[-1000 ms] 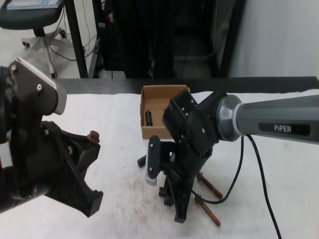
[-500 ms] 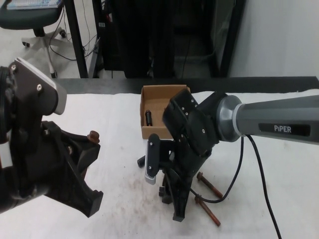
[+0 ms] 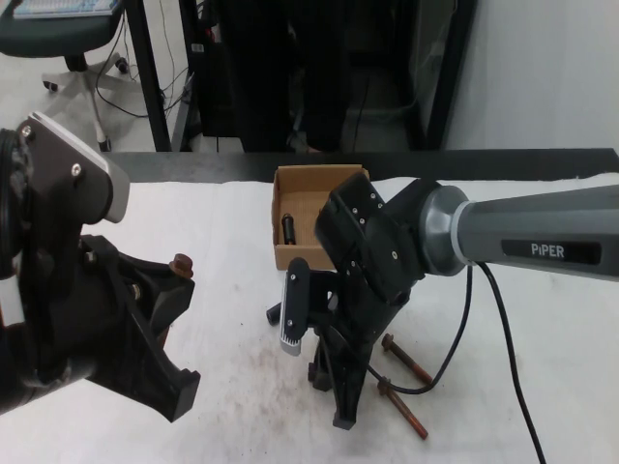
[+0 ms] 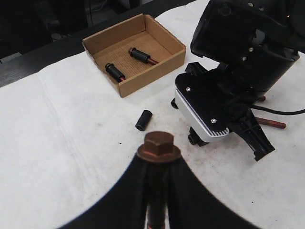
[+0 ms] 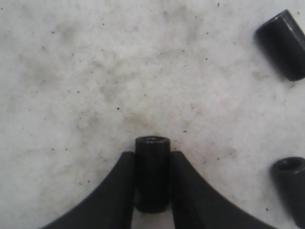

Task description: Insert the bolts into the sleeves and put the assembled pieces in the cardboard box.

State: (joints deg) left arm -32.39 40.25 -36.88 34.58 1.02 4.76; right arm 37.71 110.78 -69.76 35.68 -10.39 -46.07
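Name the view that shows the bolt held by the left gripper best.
Left wrist view: the bolt stands close up, hex head and shank clear, clamped in the left gripper. The high view gives just its rusty head. The right wrist view looks at a sleeve instead.

Robot lab or workshop, bench point(image 3: 232, 242) w/ stained white cloth, black & grey robot arm point(image 3: 522, 242), chair on wheels point(image 3: 68, 39) at the back, loose wires point(image 3: 179, 82) on pale floor, black metal frame legs point(image 3: 143, 68), plain white wall point(image 3: 542, 68)

White cloth point(image 3: 222, 222) (stained) over bench point(image 3: 522, 159); office chair point(image 3: 58, 34) & blk frame leg point(image 3: 138, 68) in bkgd.
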